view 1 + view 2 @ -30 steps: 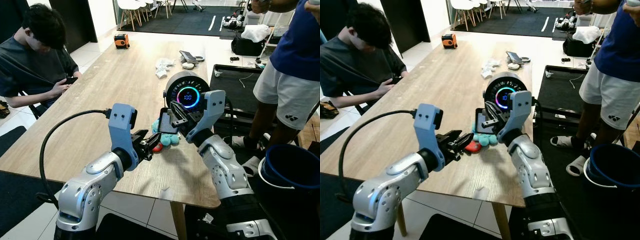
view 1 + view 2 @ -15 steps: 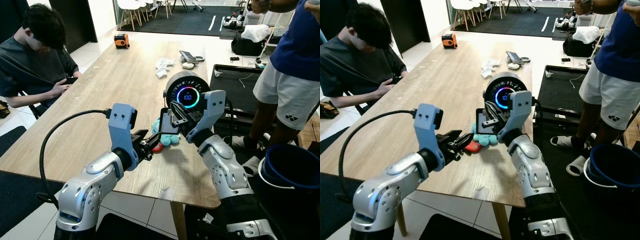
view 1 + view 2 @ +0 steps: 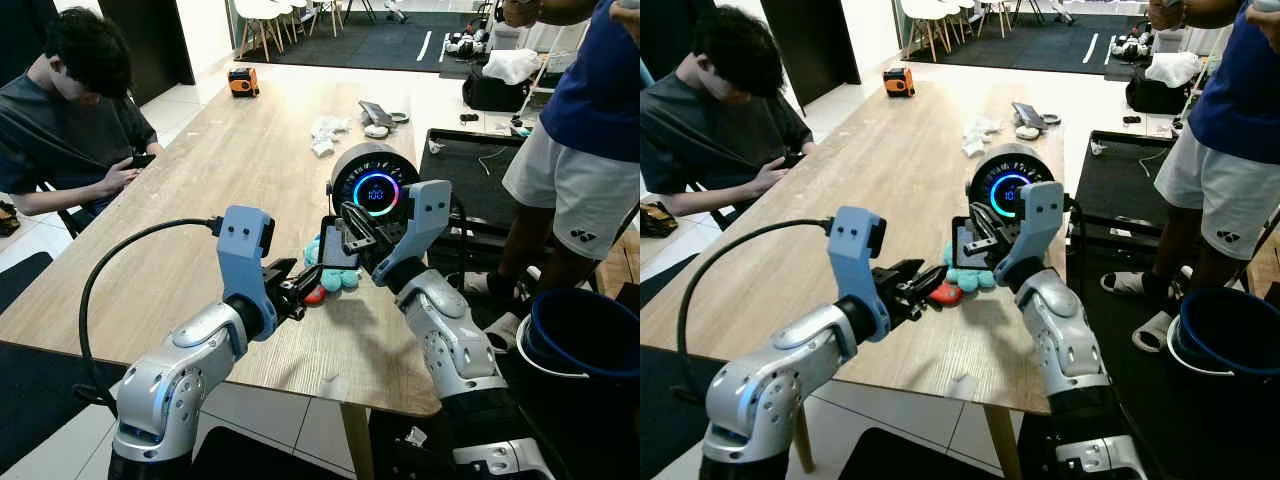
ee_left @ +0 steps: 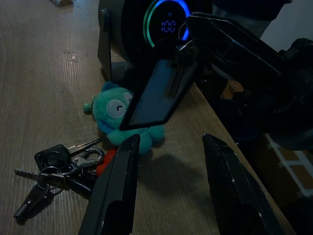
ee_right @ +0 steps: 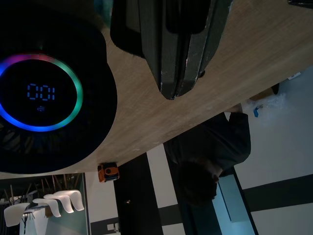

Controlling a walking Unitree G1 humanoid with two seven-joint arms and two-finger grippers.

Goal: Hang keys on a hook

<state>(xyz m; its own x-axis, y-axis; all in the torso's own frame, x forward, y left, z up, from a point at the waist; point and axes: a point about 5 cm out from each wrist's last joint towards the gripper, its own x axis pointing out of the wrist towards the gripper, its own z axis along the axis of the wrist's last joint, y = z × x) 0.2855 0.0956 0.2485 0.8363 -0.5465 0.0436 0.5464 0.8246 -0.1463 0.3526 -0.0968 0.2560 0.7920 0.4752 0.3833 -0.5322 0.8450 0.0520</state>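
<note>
Two grippers are at work above the near end of the wooden table point(image 3: 200, 170); the left gripper point(image 3: 297, 291) hovers low over the tabletop with its two black fingers point(image 4: 117, 196) spread apart and nothing between them; the right gripper point(image 3: 345, 232) is raised above the table with its fingers clamped on a dark flat card-like piece point(image 4: 156, 93), held tilted; whether this piece carries the hook cannot be told from here.

The keys point(image 4: 58, 166) lie flat on the table as a bunch on a ring, joined to a red tag point(image 3: 315, 295) and a teal plush toy point(image 4: 120, 115); the bunch sits to the left of the left gripper's fingertips, apart from them, and the plush toy is by the tilted dark piece; a round black device with a glowing ring display point(image 3: 375, 190) stands just behind the plush toy.

Progress, as a judgement: early stage; the keys are not yet grasped and nothing hangs on any hook; remaining steps appear to be closing the left fingers on the ring or the plush toy, lifting the bunch, and carrying the ring to the hook.

Bystanders: one person point(image 3: 70, 110) sits at the far left side of the table; another person point(image 3: 590, 130) stands to the right, beside a blue bucket point(image 3: 585, 340) on the floor.
</note>
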